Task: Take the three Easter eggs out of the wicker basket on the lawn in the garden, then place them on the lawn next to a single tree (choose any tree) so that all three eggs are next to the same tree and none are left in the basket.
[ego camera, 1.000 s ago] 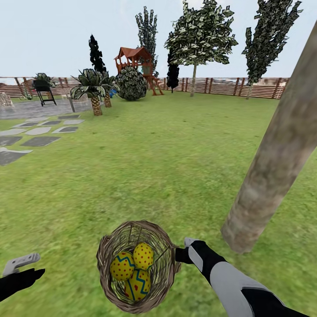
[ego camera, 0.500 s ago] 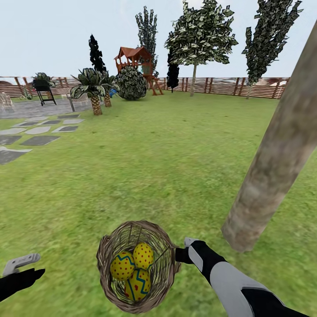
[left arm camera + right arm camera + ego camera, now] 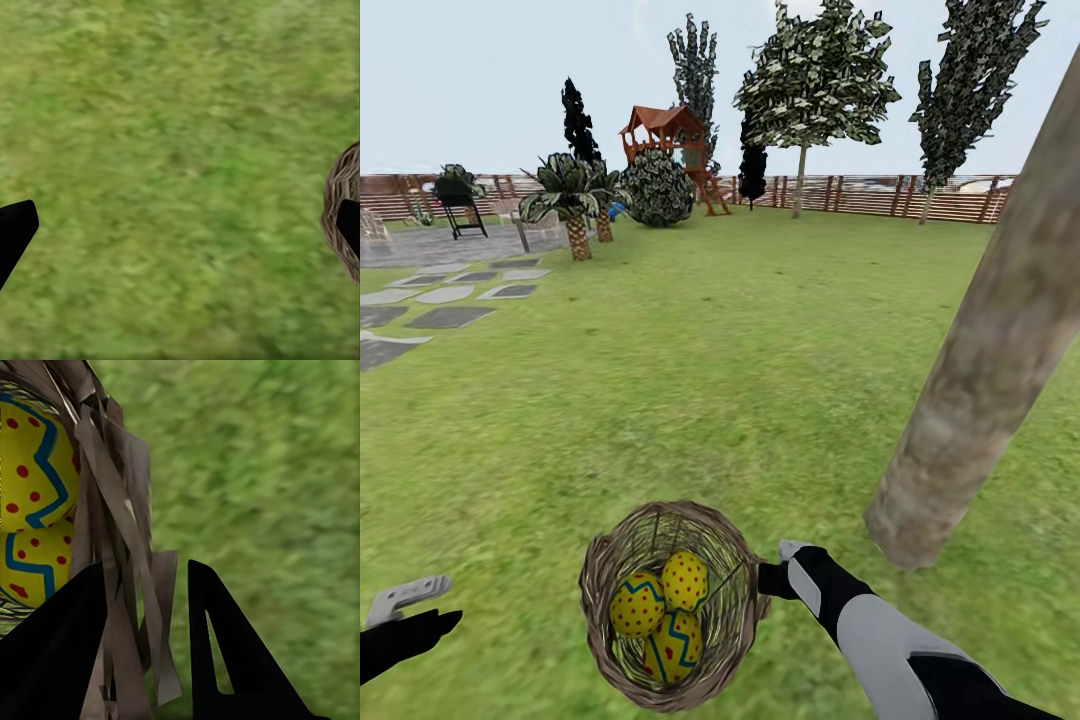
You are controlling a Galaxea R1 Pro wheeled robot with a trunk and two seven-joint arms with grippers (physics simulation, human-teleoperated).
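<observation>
Wicker basket [image 3: 672, 605] is held above the lawn [image 3: 740, 380] at 6 o'clock with all three eggs [image 3: 663, 610] inside, and our right gripper [image 3: 142, 660] has its fingers pinched on the rim. We see our left gripper [image 3: 180, 232] spread wide and empty over grass at 8 o'clock, the tree [image 3: 980, 380] at 3 o'clock.

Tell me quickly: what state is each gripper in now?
Left gripper: open, holding nothing.
Right gripper: closed on the wicker basket rim.
</observation>
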